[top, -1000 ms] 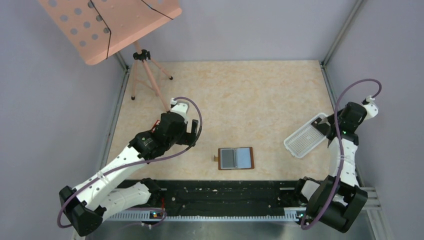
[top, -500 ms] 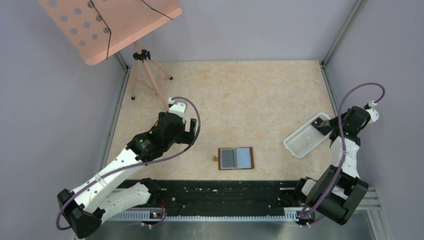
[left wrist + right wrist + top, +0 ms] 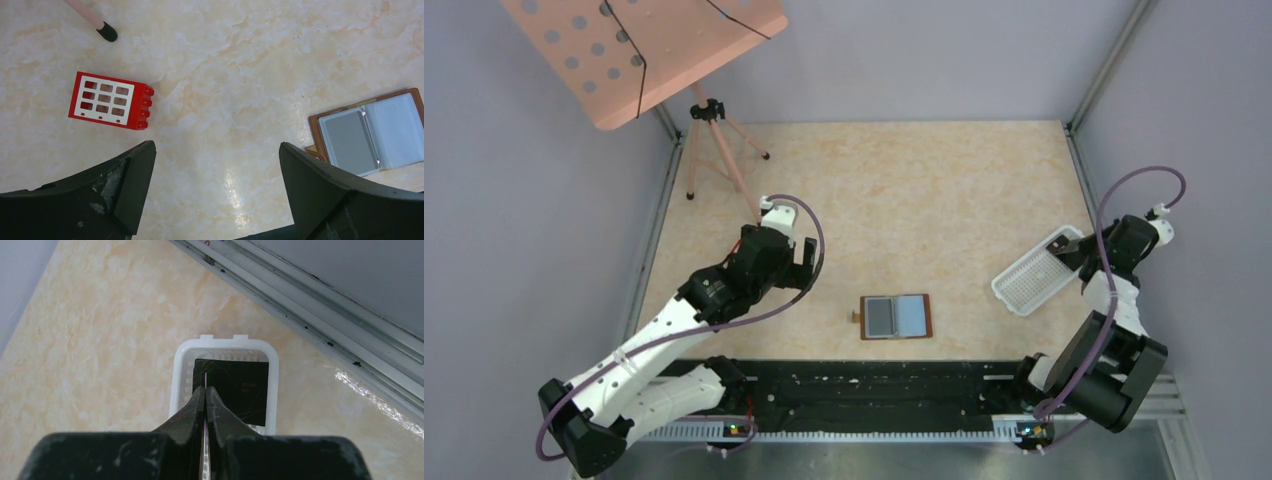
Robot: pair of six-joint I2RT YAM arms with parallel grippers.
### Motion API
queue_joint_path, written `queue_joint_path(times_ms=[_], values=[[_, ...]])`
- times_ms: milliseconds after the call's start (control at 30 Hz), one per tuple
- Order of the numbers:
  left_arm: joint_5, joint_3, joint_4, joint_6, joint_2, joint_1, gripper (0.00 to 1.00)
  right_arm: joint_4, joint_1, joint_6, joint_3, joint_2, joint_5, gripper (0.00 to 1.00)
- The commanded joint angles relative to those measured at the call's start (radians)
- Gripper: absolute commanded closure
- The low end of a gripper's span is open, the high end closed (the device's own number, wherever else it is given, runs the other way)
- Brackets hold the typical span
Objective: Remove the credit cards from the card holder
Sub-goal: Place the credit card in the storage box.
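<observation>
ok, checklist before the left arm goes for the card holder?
1. Card holder open and lying flat: ok.
2. A card there to pull: ok, a grey card sits in the pocket nearer the tab. For the paler pocket beside it: cannot tell.
3. Left gripper open and empty: ok.
4. Left gripper lined up over the holder: not ok, the holder lies off to one side of its fingers.
5. Red block out of the way: ok, it lies apart, on the far side from the holder.
6. Right gripper free: cannot tell. It is shut above the white tray, which holds a black card, and a thin pale edge shows between its fingers.
</observation>
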Motion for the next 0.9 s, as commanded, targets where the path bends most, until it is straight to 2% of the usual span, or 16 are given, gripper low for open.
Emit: queue_joint_path(times_ms=[0,667,867], values=[[-0.025,0.0,0.034,0.013,-0.008,0.001,0.01,0.123,-0.007,0.007,-0.023,0.017,-0.002,1.0],[-0.028,-0.002,0.034,0.013,-0.022,0.002,0.01,0.203,-0.018,0.009,-0.064,0.098,0.029,1.0],[-0.027,-0.002,0.031,0.012,-0.027,0.002,0.01,0.184,-0.018,0.008,-0.047,0.117,0.069,0.89]])
